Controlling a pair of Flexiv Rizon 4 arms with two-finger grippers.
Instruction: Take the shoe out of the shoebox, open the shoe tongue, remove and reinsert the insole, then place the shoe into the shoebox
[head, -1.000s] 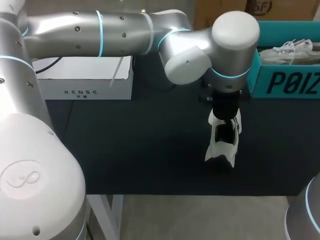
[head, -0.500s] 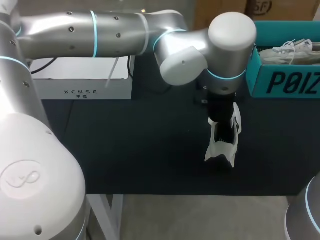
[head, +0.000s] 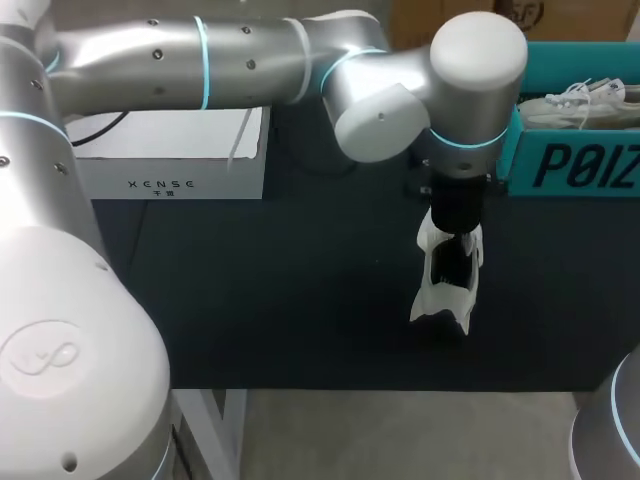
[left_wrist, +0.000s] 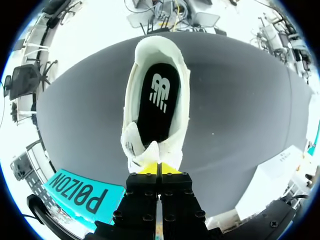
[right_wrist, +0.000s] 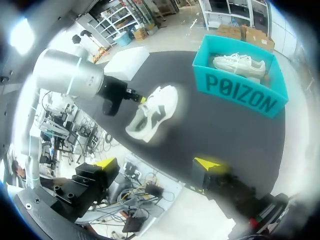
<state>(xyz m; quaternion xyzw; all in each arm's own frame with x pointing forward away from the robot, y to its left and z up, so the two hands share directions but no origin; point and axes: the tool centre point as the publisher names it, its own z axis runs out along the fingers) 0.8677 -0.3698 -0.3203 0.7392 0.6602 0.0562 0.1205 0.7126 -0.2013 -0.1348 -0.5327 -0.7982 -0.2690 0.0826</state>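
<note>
1. White box (head: 170, 160): set at the left rear of the dark table (head: 280, 310), well apart from the work.

2. Left gripper (left_wrist: 159, 169): reached across past the middle and lowered over the shoe's front end. The 2 yellow tips are seen pressed together, and the upper edge of the tongue (left_wrist: 149, 150) appears to be pinched between them.

3. Shoe (head: 444, 285): 1 white trainer, out of the shoebox, standing on its sole right of centre on the table, with its heel toward the near edge. The dark insole (left_wrist: 159, 107) is seen lying flat inside.
   - Handling, as judged: light; upper and tongue soft and pliable; sole stiffer. The tongue is best taken by its free top edge. The insole is thin and floppy and is best caught at the heel end, where the opening is widest. With only the tongue held, the whole shoe is likely to lift or slide.

4. Shoebox (head: 575, 165): teal, open, at the right rear. A second shoe (head: 580, 100) lies inside.

5. Right gripper (right_wrist: 156, 164): held off the near right edge, fingers spread wide, nothing between them.
</note>
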